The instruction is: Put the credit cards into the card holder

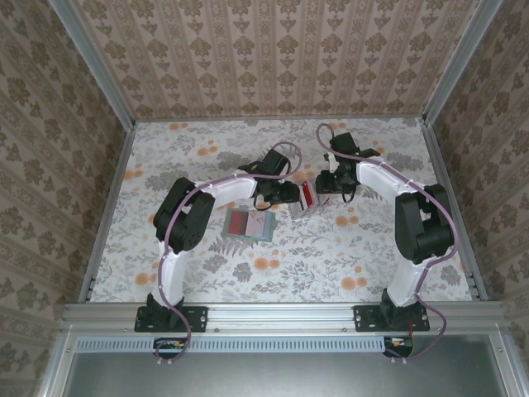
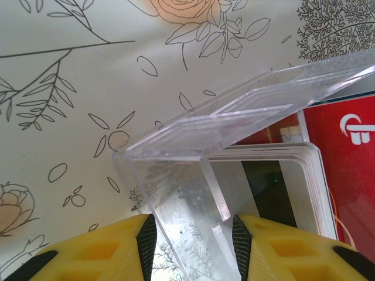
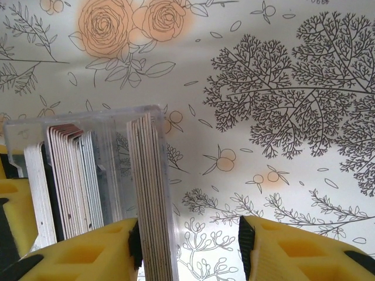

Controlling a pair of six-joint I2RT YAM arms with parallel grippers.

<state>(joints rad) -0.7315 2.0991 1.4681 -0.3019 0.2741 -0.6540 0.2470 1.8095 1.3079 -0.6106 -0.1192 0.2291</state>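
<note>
A clear acrylic card holder (image 1: 302, 201) stands between my two grippers. Cards stand on edge in its slots, with a red card (image 2: 345, 164) and a white-edged stack (image 2: 304, 175) behind its clear walls (image 2: 234, 117). My left gripper (image 2: 193, 240) is closed on a clear wall and divider of the holder. My right gripper (image 3: 188, 243) is open. A stack of credit cards (image 3: 153, 193) stands against its left finger, and the gap to its right finger is free. More cards (image 3: 70, 175) fill the slot beside it. A flat fan of grey, red and greenish cards (image 1: 250, 223) lies on the table near the left arm.
The floral tablecloth (image 1: 331, 256) covers the table. Patterned walls with metal posts (image 1: 111, 165) close in the left, back and right sides. Open cloth lies in front of the holder, toward the arm bases.
</note>
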